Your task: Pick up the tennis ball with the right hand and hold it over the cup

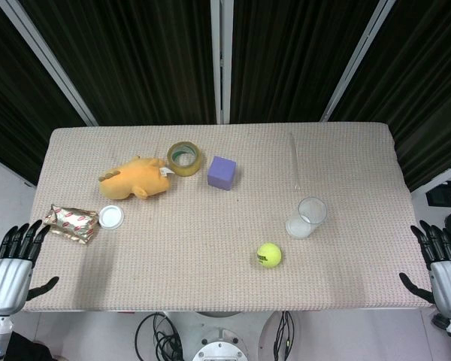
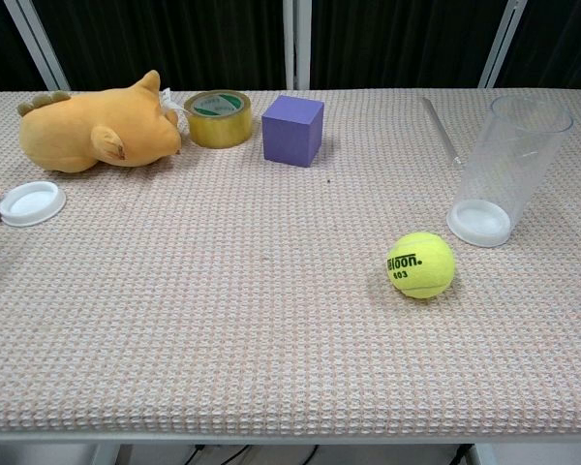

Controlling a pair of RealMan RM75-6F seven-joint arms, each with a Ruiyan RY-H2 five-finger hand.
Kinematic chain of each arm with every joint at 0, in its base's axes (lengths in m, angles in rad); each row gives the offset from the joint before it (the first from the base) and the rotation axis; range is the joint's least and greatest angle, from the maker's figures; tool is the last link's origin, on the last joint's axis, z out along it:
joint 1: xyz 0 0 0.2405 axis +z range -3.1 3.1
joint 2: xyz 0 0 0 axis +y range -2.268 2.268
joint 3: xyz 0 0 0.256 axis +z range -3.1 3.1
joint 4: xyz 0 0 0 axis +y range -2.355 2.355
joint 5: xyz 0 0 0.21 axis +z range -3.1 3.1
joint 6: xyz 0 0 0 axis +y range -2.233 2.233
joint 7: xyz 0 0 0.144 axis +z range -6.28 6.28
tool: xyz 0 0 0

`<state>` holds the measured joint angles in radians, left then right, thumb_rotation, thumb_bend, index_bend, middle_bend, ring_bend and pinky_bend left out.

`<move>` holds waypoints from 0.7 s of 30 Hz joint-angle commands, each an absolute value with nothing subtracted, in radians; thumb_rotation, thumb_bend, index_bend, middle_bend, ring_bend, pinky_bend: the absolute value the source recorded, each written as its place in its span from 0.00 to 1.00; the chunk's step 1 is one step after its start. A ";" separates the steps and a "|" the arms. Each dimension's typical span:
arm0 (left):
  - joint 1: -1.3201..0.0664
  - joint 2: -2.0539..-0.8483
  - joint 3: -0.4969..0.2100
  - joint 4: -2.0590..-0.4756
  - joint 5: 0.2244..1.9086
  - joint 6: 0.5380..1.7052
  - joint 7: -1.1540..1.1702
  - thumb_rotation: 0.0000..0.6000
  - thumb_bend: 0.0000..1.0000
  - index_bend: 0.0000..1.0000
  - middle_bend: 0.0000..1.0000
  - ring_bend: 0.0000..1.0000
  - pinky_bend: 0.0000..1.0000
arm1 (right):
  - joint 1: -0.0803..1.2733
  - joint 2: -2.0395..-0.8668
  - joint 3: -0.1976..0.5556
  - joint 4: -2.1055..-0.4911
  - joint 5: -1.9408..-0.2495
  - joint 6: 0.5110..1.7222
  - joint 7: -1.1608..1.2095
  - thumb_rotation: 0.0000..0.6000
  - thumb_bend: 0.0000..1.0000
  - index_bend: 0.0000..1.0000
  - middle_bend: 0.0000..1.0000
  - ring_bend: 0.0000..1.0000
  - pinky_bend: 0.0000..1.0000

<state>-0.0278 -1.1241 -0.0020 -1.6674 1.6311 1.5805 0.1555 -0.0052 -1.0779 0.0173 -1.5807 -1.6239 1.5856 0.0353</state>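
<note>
Right robot hand [image 1: 445,267] empty, fingers spread, off table edge | tennis ball [image 2: 420,264] logo faces chest camera | cup [image 2: 508,165] upright

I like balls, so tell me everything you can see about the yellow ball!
The ball is a fuzzy yellow-green tennis ball with black lettering and a pale curved seam. It sits still on the woven table, near the front, just left of the clear cup. Only the table touches it.

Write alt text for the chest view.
A yellow tennis ball lies on a woven tabletop just in front of an upright clear plastic cup. Farther back sit a purple cube, a tape roll and an orange plush toy; no hands appear.
</note>
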 commanded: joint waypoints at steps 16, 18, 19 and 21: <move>-0.032 -1.161 -0.003 -1.612 1.599 1.562 0.109 1.00 0.06 0.00 0.00 0.00 0.00 | 0.203 -1.027 0.022 -1.932 -1.881 1.342 -0.393 1.00 0.15 0.00 0.00 0.00 0.00; -0.033 -1.158 -0.003 -1.616 1.601 1.564 0.111 1.00 0.06 0.00 0.00 0.00 0.00 | 0.232 -1.033 0.026 -1.966 -1.886 1.282 -0.452 1.00 0.15 0.00 0.00 0.00 0.00; -0.033 -1.158 -0.004 -1.617 1.603 1.565 0.111 1.00 0.06 0.00 0.00 0.00 0.00 | 0.245 -1.038 0.027 -1.978 -1.884 1.254 -0.474 1.00 0.15 0.00 0.00 0.00 0.00; -0.035 -1.158 -0.004 -1.620 1.607 1.567 0.112 1.00 0.06 0.00 0.00 0.00 0.00 | 0.275 -1.055 0.031 -1.997 -1.866 1.188 -0.512 1.00 0.15 0.00 0.00 0.00 0.00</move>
<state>-0.0345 -1.1577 -0.0040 -1.6196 1.6071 1.5665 0.1118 0.2278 -1.0368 0.0256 -1.9548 -1.8689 1.2661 -0.4508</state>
